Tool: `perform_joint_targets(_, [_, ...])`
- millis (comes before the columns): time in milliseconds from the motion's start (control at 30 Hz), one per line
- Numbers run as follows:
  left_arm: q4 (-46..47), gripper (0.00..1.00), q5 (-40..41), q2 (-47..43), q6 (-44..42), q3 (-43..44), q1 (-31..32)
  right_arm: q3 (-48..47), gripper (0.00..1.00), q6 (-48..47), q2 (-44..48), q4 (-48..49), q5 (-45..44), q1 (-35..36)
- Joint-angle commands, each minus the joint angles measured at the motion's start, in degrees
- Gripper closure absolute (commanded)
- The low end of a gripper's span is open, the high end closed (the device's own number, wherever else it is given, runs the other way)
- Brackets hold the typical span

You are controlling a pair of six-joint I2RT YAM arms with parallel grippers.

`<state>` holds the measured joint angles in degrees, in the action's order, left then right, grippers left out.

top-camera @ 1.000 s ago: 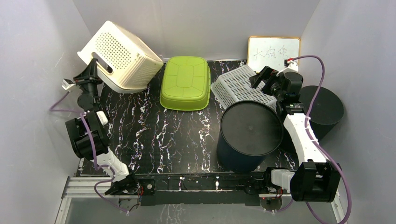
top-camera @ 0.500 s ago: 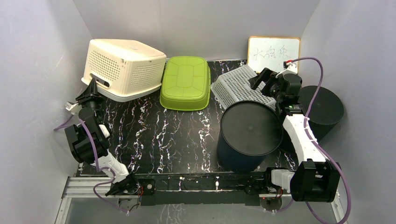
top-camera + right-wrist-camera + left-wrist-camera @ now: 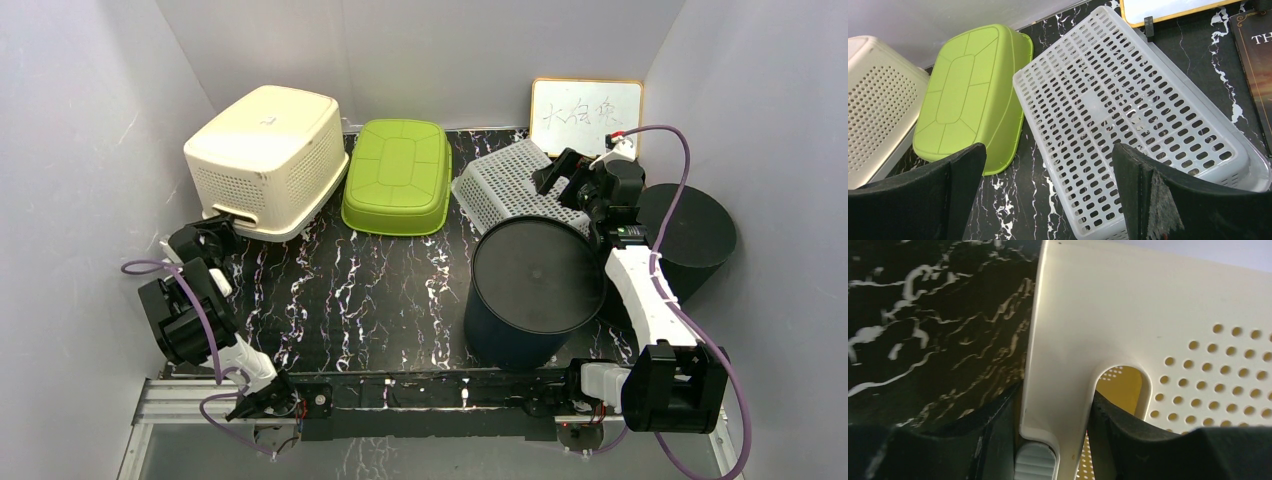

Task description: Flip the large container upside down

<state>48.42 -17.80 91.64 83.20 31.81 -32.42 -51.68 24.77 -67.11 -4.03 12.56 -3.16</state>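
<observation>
Large container [image 3: 268, 160]: a cream plastic basket with perforated walls. It stands base-up just left of the green tub [image 3: 397, 177], their sides near or touching. From above it cannot be told whether its rim lies fully flat on the table [image 3: 380, 300].

The left gripper [image 3: 215, 232] is opening around the rim at the container's near-left end, the end farthest from the tub. In the left wrist view the container [image 3: 1148, 315] shows a handle slot. The gripper [image 3: 1055, 412] has one finger through that slot and the other outside, releasing the strip of rim between them.

The right gripper [image 3: 557, 172], right of the tub, hangs with its jaws spread wide and nothing between them. It is above a white mesh tray [image 3: 505, 185] that lies just right of the tub.

Handling (judged): the container is thin moulded plastic, probably light and empty. It looks stiff enough to pivot from one edge, yet liable to flex at the rim. The smooth surface may slip, so the handle slot is the surest hold. The turn looks essentially made, and letting go appears to be what remains.

Room: the tub blocks the container's right side. The enclosure walls stand close behind it and on the side away from the tub. Open table lies on the near side of the tub, bounded farther right by a dark round bin [image 3: 535, 280].
</observation>
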Motion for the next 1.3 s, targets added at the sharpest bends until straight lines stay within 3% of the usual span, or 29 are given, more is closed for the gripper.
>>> perform_joint_targets(0, [-6.09, 0.56, -1.69, -3.18, -5.53, 0.63, -0.85, -0.20, 0.02, -0.16, 1.10, 3.89, 0.19, -0.30])
perform_joint_targets(200, [-14.17, 0.49, -1.23, -5.05, -9.25, 2.39, -1.81, -0.20, 0.02, -0.08, 1.17, 4.01, 0.42, -0.26])
perform_joint_targets(667, [-48.66, 0.22, 8.59, -10.13, -33.32, 14.16, -2.03, -0.79, 0.02, 0.09, 1.13, 3.55, 1.02, -0.27])
perform_joint_targets(1067, [-53.07, 0.19, 11.67, -9.83, -37.14, 12.80, -2.29, 0.19, 0.02, -0.17, 2.62, 2.97, 0.80, -0.27])
perform_joint_targets(1267, [-55.32, 0.02, 14.94, -9.18, -38.77, 13.05, -2.30, 0.63, 0.02, 0.10, 2.94, 3.20, 1.13, -0.31])
